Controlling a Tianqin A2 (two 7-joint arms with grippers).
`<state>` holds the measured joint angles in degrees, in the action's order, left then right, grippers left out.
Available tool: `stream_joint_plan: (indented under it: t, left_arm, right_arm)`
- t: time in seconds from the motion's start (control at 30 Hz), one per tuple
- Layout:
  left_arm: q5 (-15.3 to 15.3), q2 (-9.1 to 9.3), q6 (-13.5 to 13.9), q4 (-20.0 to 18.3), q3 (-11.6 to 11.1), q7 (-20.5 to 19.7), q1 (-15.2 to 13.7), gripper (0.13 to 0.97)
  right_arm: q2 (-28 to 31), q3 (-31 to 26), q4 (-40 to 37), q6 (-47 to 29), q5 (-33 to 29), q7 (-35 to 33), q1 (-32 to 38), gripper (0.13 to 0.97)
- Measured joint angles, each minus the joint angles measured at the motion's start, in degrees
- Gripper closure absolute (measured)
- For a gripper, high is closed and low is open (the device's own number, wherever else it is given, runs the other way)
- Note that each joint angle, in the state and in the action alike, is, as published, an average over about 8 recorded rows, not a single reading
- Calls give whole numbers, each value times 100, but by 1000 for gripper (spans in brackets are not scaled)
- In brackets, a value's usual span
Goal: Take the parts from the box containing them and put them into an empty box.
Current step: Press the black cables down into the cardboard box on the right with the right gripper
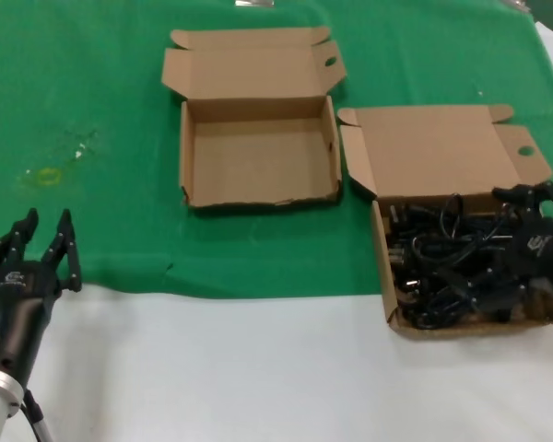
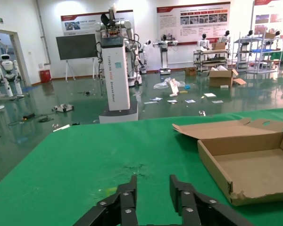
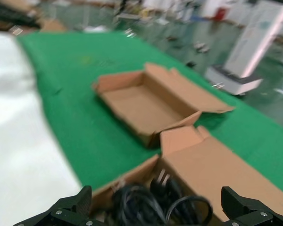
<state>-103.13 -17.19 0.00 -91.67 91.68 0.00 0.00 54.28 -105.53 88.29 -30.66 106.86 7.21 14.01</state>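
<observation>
I have the right gripper (image 1: 533,198), jaws spread, over the cords (image 1: 447,267) in the full box (image 1: 392,299) at four o'clock; next I lower, pinch one, carry it to the empty box (image 1: 258,157) at twelve, left gripper (image 1: 37,235) idle, jaws parted, at eight.

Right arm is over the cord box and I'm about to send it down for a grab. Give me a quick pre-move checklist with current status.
1. Right pincer open: ok, fingers spread wide in the right wrist view.
2. Right pincer above the full box: ok, over its right side.
3. Cords reachable: ok, tangled pile, lid folded back.
4. Single cord isolated: cannot tell, loops overlap.
5. Empty box ready: ok, lid open, nothing inside.
6. Left pincer out of the way: ok, partly closed, parked at the near left table edge.
</observation>
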Motion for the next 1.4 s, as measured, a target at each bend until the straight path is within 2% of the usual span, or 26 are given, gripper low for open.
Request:
stream_joint_plan:
  t: [0.07,0.2,0.33,0.47,0.7,0.97,1.4]
  left_arm:
    - [0,0,0,0,0,0,0,766]
    - [0,0,0,0,0,0,0,766]
    - [0,0,0,0,0,-3,0,830]
    - [0,0,0,0,0,-5,0,895]
    - [2,0,0,0,0,-3,0,944]
    - [2,0,0,0,0,-2,0,953]
    - [2,0,0,0,0,-2,0,953]
  right_arm:
    - [117,-46,-149,-426,-68,-141,210,129]
    - [278,-198,-462,-1254,-267,-420,731,129]
    - [311,-411,-814,-2083,-520,-753,1358,129]
    - [208,-679,-1245,-2877,-848,-1166,2079,129]
    - [-194,-1176,-2069,-3953,-1505,-1922,3297,129]
    - [-803,-1598,-3112,-4502,-2098,-2775,4275,129]
    - [-1724,-1869,-4953,-4600,-2535,-3780,5163,132]
